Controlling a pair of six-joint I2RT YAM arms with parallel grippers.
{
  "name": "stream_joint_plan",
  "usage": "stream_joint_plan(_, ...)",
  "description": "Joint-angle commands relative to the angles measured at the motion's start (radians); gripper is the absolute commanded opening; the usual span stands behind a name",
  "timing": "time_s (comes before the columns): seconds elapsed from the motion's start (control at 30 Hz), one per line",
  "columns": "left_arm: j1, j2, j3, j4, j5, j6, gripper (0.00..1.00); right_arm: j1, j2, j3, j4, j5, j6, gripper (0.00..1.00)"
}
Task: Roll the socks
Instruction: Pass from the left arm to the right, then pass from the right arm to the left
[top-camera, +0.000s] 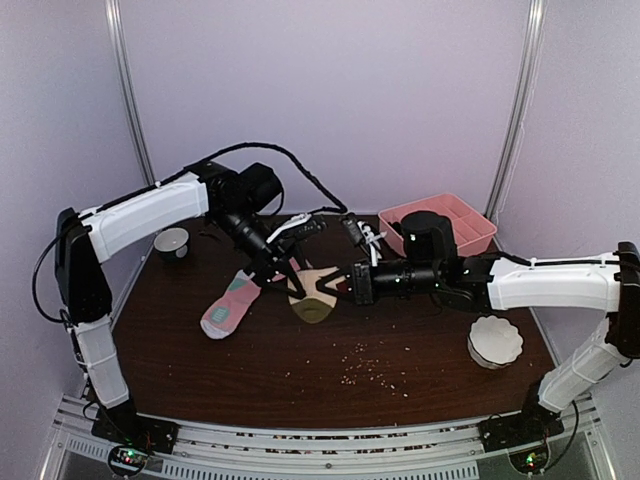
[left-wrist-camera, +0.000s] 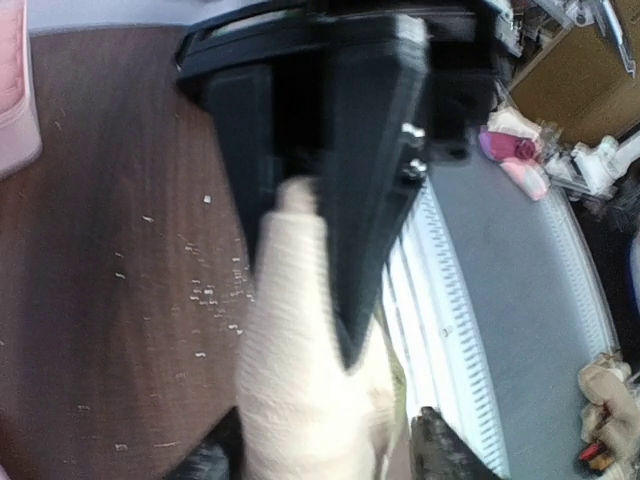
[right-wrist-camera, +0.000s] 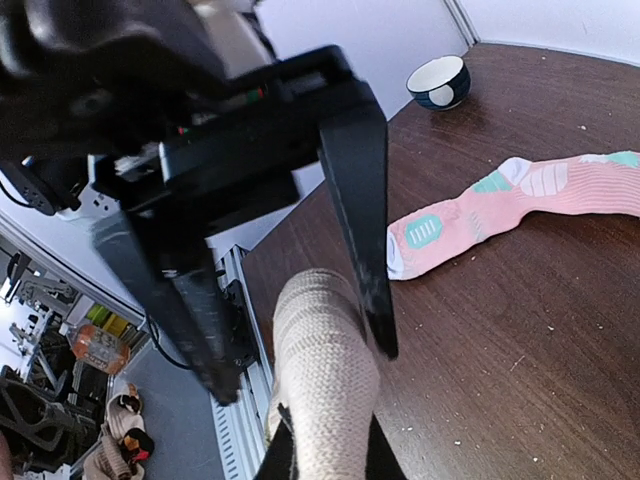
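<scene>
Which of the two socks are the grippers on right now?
The beige sock: the right gripper pinches it and the left gripper straddles it. The pink sock lies flat on the table, untouched.

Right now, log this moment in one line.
left gripper: open, straddling beige sock | right gripper: shut on beige sock | pink sock: flat, untouched

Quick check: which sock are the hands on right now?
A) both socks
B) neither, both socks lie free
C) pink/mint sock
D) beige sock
D: the beige sock sits between the fingers of the left hand and the right hand, while the pink sock lies flat on the table, untouched.
</scene>
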Motion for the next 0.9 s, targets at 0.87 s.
stream_joint_plan(0.87, -0.162, -0.311, -0.166, 0.402, -0.782, 0.194, 0.72, -0.007, 0.096, 0.12, 0.177, -0.004, 0.478, 0.0)
